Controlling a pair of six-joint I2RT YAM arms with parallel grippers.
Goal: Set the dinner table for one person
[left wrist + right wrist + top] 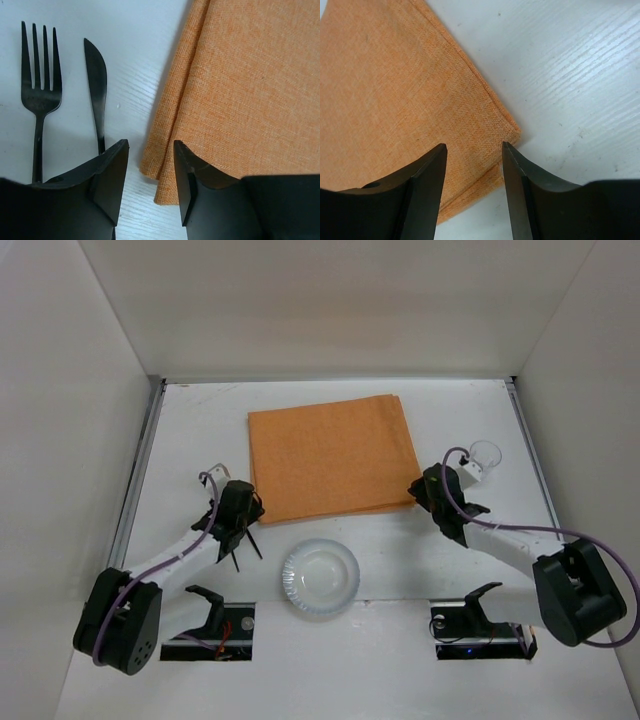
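Your left gripper (150, 145) hangs open over the near-left corner of the mat (333, 455) — fork (40, 90) and knife (96, 85) lie side by side just left of it. Your right gripper (474, 147) gapes too, over the near-right corner. The table (200, 420) spreads beneath everything — plate (320, 578) nearest you.

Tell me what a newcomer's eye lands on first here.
The orange placemat stands out, lying on the far middle of the white dinner table. The left gripper and right gripper, both open, are poised at its two near corners. A black fork and knife lie side by side just left of the placemat, and a clear plate sits nearer the front edge.
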